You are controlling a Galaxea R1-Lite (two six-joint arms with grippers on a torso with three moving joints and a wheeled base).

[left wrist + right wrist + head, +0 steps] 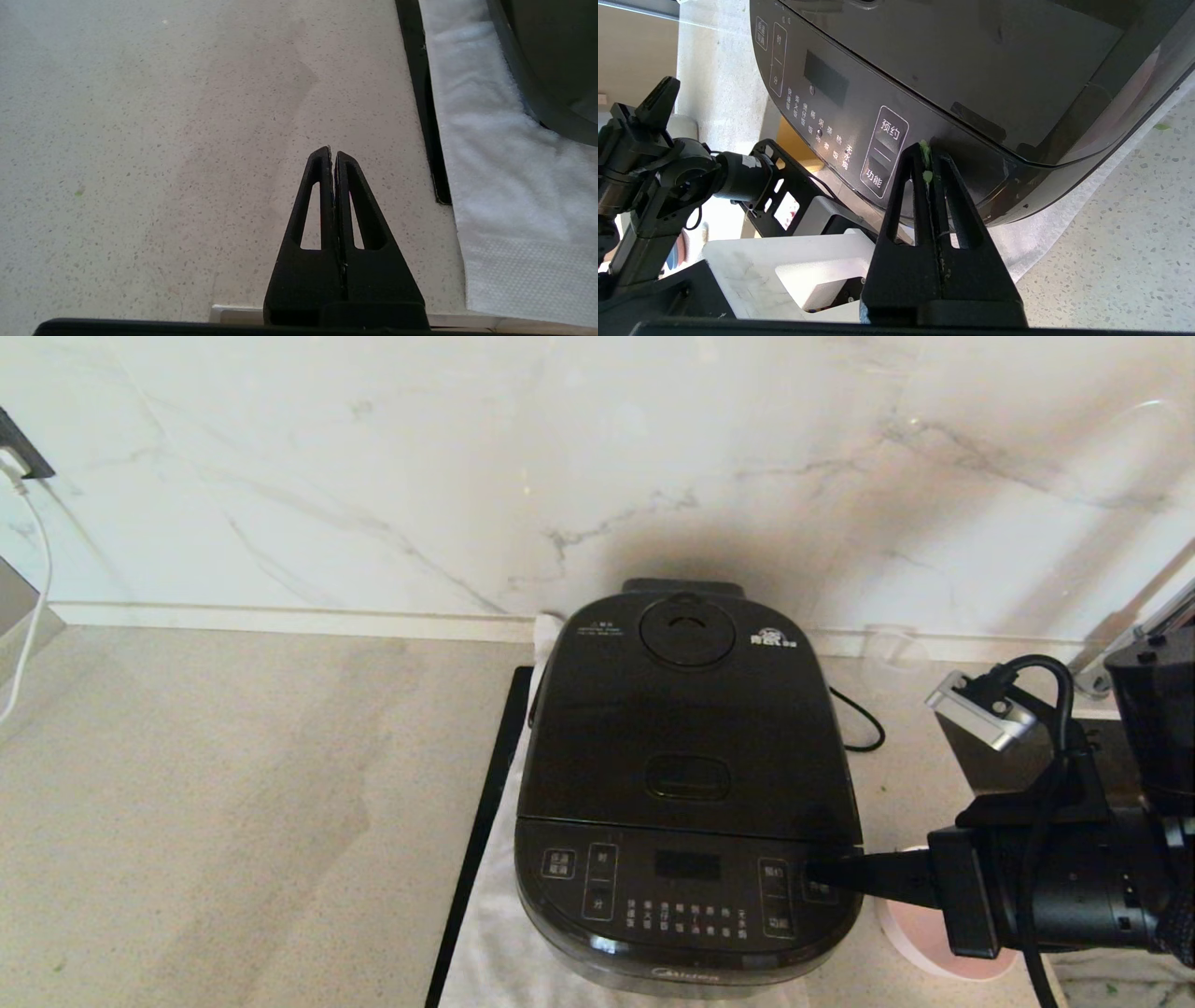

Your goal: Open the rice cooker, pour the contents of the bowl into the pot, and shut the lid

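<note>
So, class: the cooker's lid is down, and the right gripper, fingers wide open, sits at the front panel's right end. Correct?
Not quite. The right gripper is shut, fingers pressed together, as the right wrist view shows. The lid is down, and that gripper is at the rice cooker's front panel, right end.

rice cooker (686,784) front lip: "Midea", partly cut off, so probably. Control panel (859,126) right of the display (826,77): buttons "预约" and "功能" readable. Lid (686,728) labels beside the vent: too small to read.

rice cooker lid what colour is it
Glossy black lid, with a round vent cap near the back; clearest in the head view.
</note>
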